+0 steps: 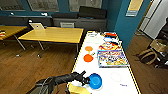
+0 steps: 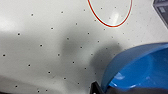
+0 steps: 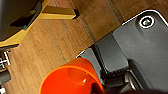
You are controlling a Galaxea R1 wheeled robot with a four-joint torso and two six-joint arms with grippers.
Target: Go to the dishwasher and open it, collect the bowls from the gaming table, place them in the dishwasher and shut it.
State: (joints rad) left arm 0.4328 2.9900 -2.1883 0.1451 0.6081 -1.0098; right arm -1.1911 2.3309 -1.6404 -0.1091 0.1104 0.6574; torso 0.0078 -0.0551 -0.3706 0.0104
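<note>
The gaming table [image 1: 110, 85] is a long white-topped table with a yellow edge, right in front of me. Two orange bowls [image 1: 88, 58] lie on its left half, one behind the other. A bright blue bowl [image 1: 95, 81] is at the near left edge, and my left gripper [image 1: 86, 80] is shut on its rim. In the left wrist view the blue bowl [image 2: 140, 70] casts a shadow on the speckled white top. My right gripper [image 3: 98, 87] is shut on an orange bowl [image 3: 67, 80] above the wooden floor. The dishwasher is out of view.
Colourful game boxes [image 1: 111, 58] lie on the right half of the table, with more items at its far end. Yellow-topped tables [image 1: 52, 34] stand to the left, one bearing a laptop [image 1: 37, 25]. Bags [image 1: 147, 56] sit on the floor at the right by a teal pillar [image 1: 125, 22].
</note>
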